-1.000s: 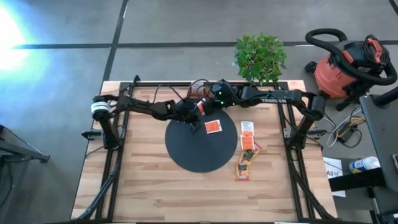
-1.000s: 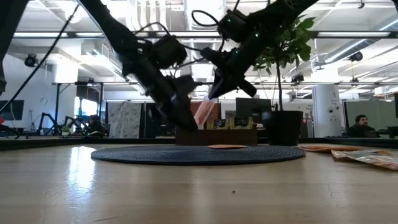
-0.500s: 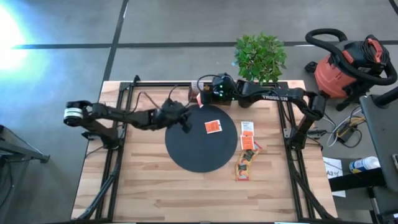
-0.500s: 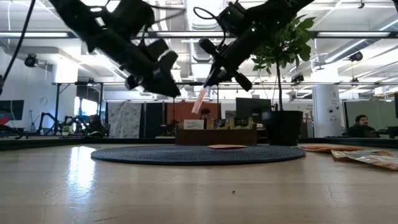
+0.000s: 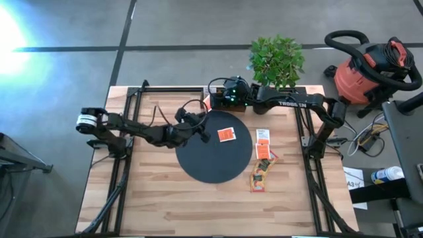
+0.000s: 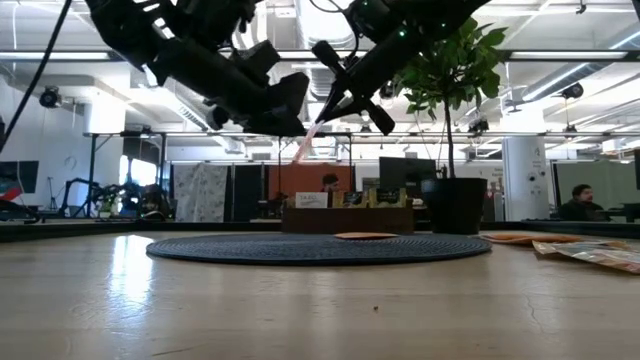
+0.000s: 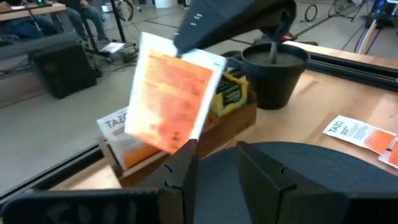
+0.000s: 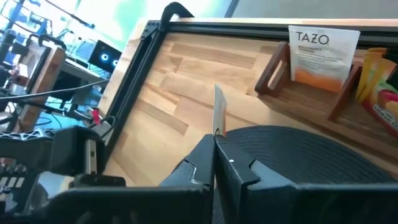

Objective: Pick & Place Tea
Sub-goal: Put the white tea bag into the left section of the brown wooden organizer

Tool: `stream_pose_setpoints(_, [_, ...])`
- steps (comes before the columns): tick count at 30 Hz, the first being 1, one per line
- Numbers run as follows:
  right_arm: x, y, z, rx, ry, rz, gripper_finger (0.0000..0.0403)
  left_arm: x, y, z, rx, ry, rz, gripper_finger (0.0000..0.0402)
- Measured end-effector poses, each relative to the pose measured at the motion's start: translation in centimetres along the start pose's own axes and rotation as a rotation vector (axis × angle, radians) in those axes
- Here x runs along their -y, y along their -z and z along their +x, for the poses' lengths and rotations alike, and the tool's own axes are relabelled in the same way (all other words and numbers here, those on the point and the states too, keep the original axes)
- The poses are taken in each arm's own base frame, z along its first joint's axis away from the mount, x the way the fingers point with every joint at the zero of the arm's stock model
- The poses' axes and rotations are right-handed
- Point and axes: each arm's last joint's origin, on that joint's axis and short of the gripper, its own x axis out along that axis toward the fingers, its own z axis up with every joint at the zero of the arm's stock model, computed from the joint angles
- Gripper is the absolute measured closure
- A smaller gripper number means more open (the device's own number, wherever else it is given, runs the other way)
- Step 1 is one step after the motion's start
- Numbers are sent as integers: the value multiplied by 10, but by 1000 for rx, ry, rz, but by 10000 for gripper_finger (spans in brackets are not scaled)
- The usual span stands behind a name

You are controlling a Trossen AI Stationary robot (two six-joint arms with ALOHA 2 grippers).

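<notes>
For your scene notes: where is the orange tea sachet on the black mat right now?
High view: the orange sachet lies flat on the black mat, toward its far right part, just right of the left gripper.

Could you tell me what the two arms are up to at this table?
The right gripper is shut on an orange-and-white tea sachet, holding it in the air near the wooden box at the back of the table. The left gripper hangs empty over the black mat's edge. One sachet lies on the mat; more sachets lie beside it.

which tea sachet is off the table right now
The orange-and-white sachet pinched in the right gripper, held in the air above the wooden box. The others lie on the mat or table.
</notes>
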Motion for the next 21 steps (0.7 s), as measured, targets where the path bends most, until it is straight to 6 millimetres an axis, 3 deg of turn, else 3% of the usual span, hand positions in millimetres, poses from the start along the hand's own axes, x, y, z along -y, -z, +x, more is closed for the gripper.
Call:
stream_pose_setpoints(4, [0,0,0,-1,0,0,394,8,-1,6,4,-26,21,296])
stream_pose_setpoints(9, [0,1,0,-1,0,9,394,9,-1,12,27,-184,84,296])
stream_pose_setpoints(21, [-2,-1,0,29,-4,23,394,23,2,22,15,-149,68,296])
